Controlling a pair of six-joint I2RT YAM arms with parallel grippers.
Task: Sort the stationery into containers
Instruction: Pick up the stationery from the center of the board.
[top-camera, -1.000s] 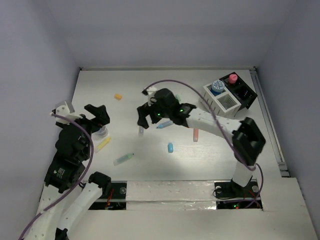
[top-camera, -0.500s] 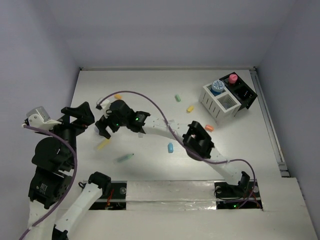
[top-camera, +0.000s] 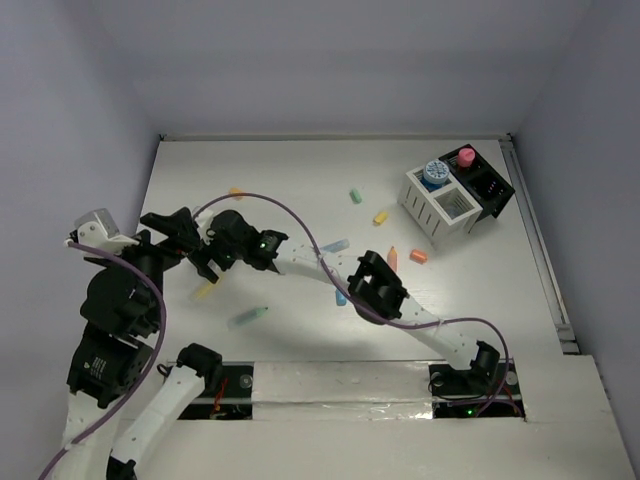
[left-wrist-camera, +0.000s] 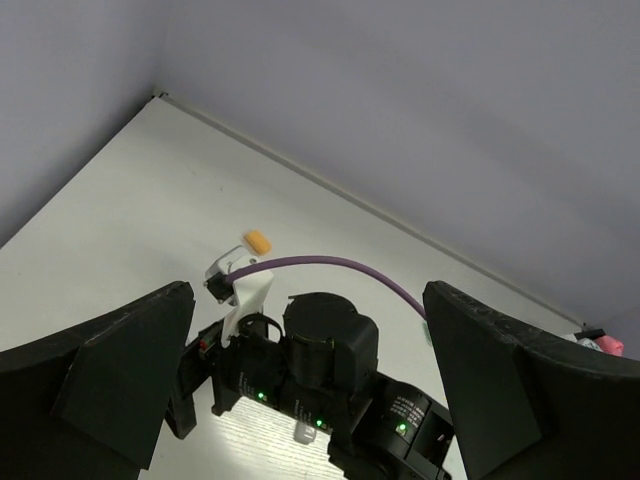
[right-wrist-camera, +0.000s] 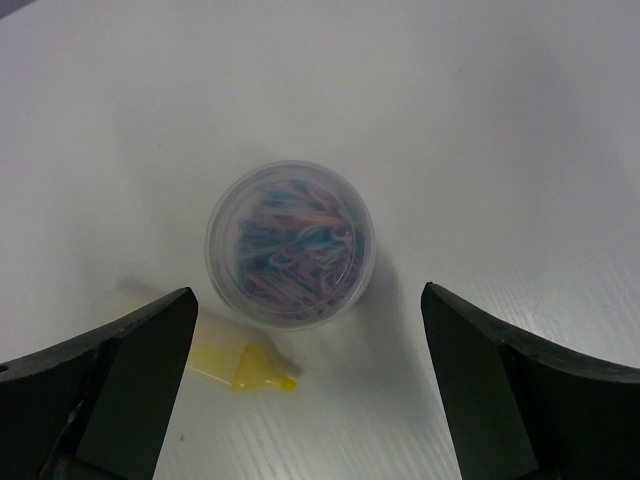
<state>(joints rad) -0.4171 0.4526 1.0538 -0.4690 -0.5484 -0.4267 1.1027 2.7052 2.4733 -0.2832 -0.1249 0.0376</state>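
Three pale lilac-grey walls (top-camera: 330, 60) close in the white table (top-camera: 290, 160), whose top shows a fine ribbed grain under my right wrist camera. Scattered on it lie an orange capsule (top-camera: 236, 192), a mint capsule (top-camera: 355, 196), a yellow capsule (top-camera: 380, 216), a second orange capsule (top-camera: 418, 257), an orange pen (top-camera: 392, 258), a blue pen (top-camera: 335, 245), a blue capsule (top-camera: 341, 297), a mint marker (top-camera: 247, 318) and a yellow marker (top-camera: 205, 291). The organizer (top-camera: 430, 215) stands at the far right, with a blue jar (top-camera: 434, 172) in its white half and a pink jar (top-camera: 466, 156) in its black half. The print on the blue jar's lid is too small to read.

My right gripper (top-camera: 207, 262) hangs over the left side of the table. Its fingers (right-wrist-camera: 120, 390) are spread wide to either side of a clear round jar (right-wrist-camera: 290, 245) of coloured paper clips and do not touch it. The yellow marker's tip lies just beside that jar. My left gripper (top-camera: 178, 228) is spread wide too, holding nothing, just to the left of my right one and looking down on its wrist.

A second ago my right gripper was at mid-table above the blue pen, and my left one hung beside the jar. Since then the right has crossed over and the left has drawn back. The mint and yellow capsules, then hidden under my right arm, now show.
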